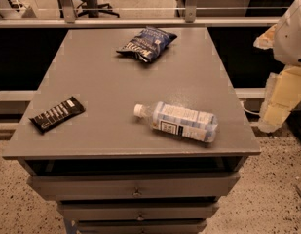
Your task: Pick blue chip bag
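One blue chip bag [146,43], one bottle [180,122], one candy bar [57,114]; bag slanted back-right to front-left; gripper [280,104] far right (grip unreadable).

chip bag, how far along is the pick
Done: nothing yet. The chip bag lies free near the far edge of the table. In hand: the gripper hangs beyond the table's right side, well apart from the bag and holding nothing I can see. Left: reach across to the bag, grasp it and lift.
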